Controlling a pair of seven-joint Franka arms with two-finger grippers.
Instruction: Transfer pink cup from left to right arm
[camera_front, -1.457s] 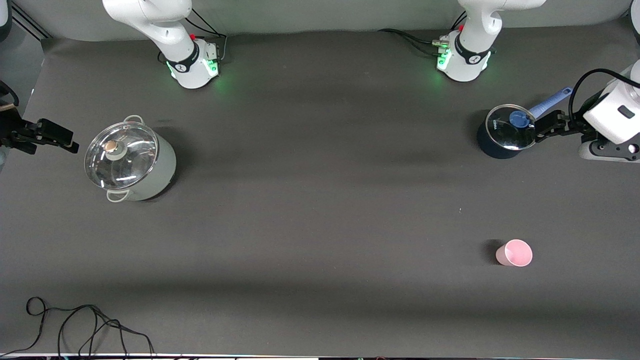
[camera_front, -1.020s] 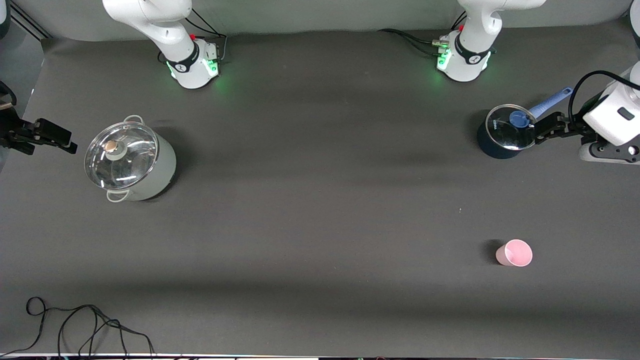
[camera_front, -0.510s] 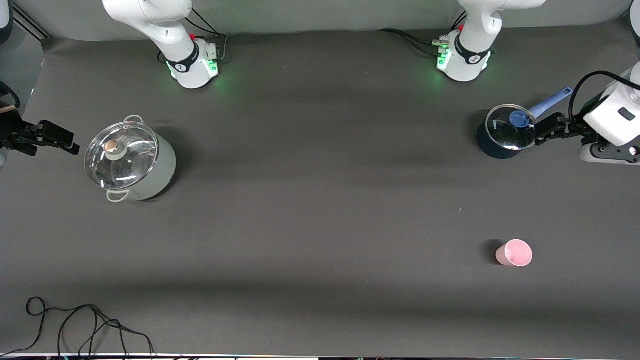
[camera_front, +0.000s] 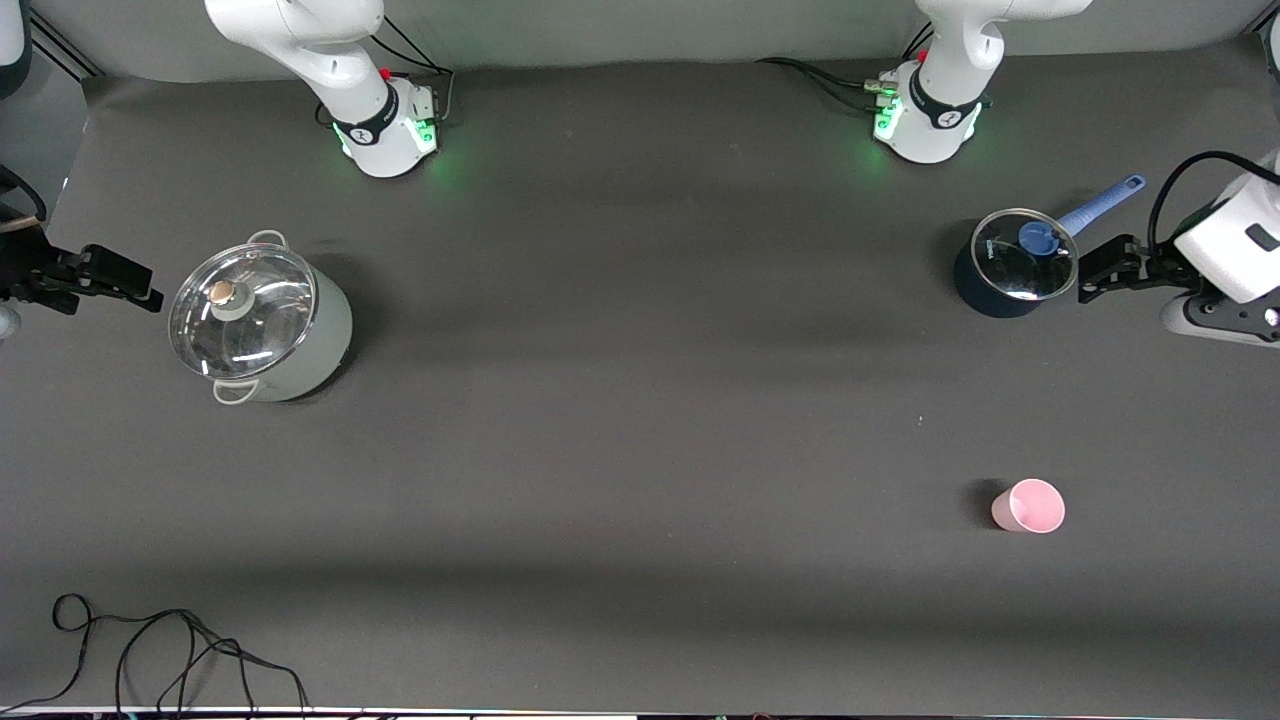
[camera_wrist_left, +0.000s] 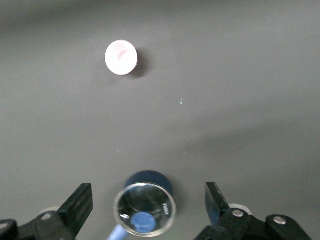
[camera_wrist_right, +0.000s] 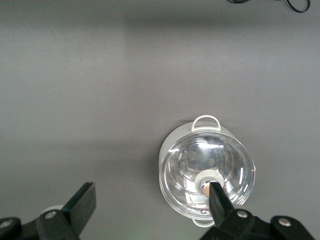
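The cup (camera_front: 1028, 506) stood upright on the table toward the left arm's end, untouched. Both the left gripper (camera_wrist_left: 148, 204), up beside the saucepan (camera_front: 1010, 263), and the waiting right gripper (camera_wrist_right: 150, 205) were open. A careless descent could tip the light cup.

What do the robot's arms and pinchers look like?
Both arms are smooth glossy white, with a black ring marked in white just above each base. The bases glow green and have black cables plugged in. The left gripper and right gripper are black, with flat, blocky fingers. A black cable loops over the left wrist.
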